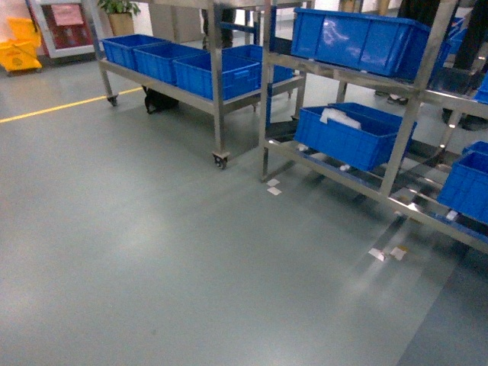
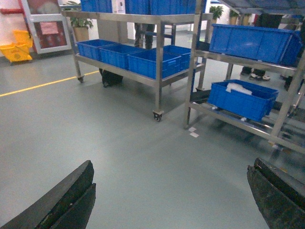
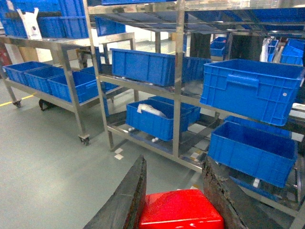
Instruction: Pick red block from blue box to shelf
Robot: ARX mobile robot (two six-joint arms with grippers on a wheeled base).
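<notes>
Two pincers were in your pictures, each seen only from its own wrist camera. Your right pincer point(image 3: 174, 200) was pinching the red block point(image 3: 181, 213) between its two dark fingers point(image 3: 125, 202), low in that view. Your left pincer point(image 2: 171, 195) was spread wide with nothing in it, and only grey floor point(image 2: 143, 157) showed between its tips. You could not see the light turquoise box in any view, so the block was already out of it, and it was not yet on a shelf.

Here is what could go wrong, I think. The block looked smooth and shiny, so it might slip out if your hold got loose or the robot bumped while rolling. The steel shelves point(image 3: 178, 90) were crowded with bright blue crates point(image 3: 252, 88), so you could knock a post or a crate when you reached in. You might also drop the block into a crate and not onto a bare shelf.

The floor was flat, grey and a bit shiny, with a yellow line point(image 1: 69, 104). A shelf cart on wheels point(image 1: 219, 158) stood to the left, and one crate held a white bag point(image 1: 339, 117).
</notes>
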